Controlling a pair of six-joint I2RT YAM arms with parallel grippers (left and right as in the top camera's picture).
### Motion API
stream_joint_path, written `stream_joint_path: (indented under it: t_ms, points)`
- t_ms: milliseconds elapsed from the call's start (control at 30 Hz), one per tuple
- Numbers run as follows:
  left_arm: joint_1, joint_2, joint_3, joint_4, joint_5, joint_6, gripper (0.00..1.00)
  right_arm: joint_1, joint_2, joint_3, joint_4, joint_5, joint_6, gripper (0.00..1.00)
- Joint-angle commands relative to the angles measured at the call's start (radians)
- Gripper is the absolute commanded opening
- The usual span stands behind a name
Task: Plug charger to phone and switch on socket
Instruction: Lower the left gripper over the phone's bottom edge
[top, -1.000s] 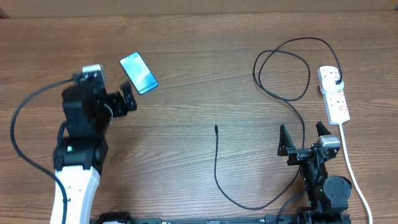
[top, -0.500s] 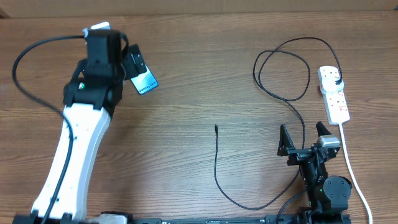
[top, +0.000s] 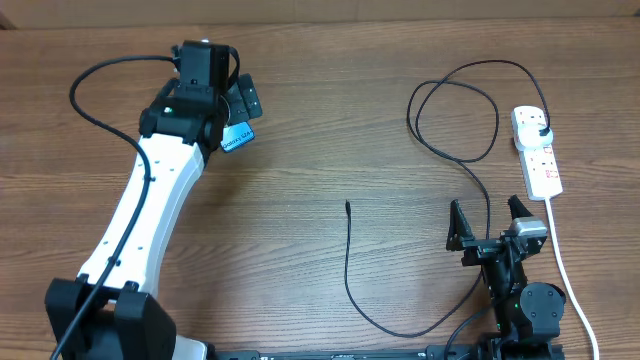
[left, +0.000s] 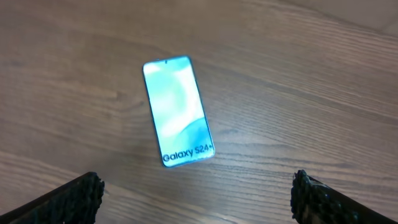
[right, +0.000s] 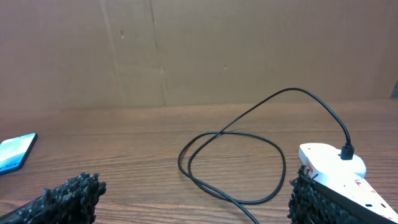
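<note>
Wooden bench (top: 300, 180): brown grained top is carrying everything, with a plain brown board wall (right: 186, 50) standing behind it.
White left arm (top: 140, 220): is reaching from the near left corner toward the far left part of the bench.
Left tool (left: 196, 199): is hanging above the phone with its two black fingers spread wide, gripping nothing; in the wrist view the phone is lying just beyond the gap between the fingertips.
Slim rectangular phone with a light-blue screen and black edges (left: 178, 112): is lying flat, screen up, at the far left of the bench, partly covered by the left tool in the overhead view.
Small connector tip (top: 347, 206): is lying loose on bare wood at mid-bench, well apart from the phone.
Long thin black charger cable (top: 348, 255): is running from that tip toward the near edge, curving right, then looping across the far right of the bench.
Right tool (top: 489, 225): is sitting low at the near right, fingers wide apart, holding nothing; in the overhead view the cable is crossing the gap between them.
Black plug (top: 540, 127): is sitting in the white charger adapter on the far end of the power strip.
White elongated power strip with red switch marks (top: 540, 160): is lying at the far right.
Thick white cord (top: 565, 270): is trailing from the strip's near end toward the near edge.
</note>
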Motion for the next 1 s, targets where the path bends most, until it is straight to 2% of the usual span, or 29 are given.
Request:
stream_joint_path:
  t_ms: [0,200,533,967]
  points:
    - [-0.001,0.049,0.035,-0.001,-0.010,-0.122,1.00,0.005,-0.009,-0.011,0.004,0.001,-0.004,1.00]
    - [-0.001,0.143,0.144,-0.057,-0.013,-0.189,1.00,0.005,-0.009,-0.011,0.004,0.001,-0.004,1.00]
    - [0.006,0.393,0.491,-0.280,-0.035,-0.255,1.00,0.005,-0.009,-0.011,0.004,0.001,-0.004,1.00]
    - [0.027,0.475,0.508,-0.341,-0.016,-0.294,1.00,0.005,-0.009,-0.011,0.004,0.001,-0.004,1.00]
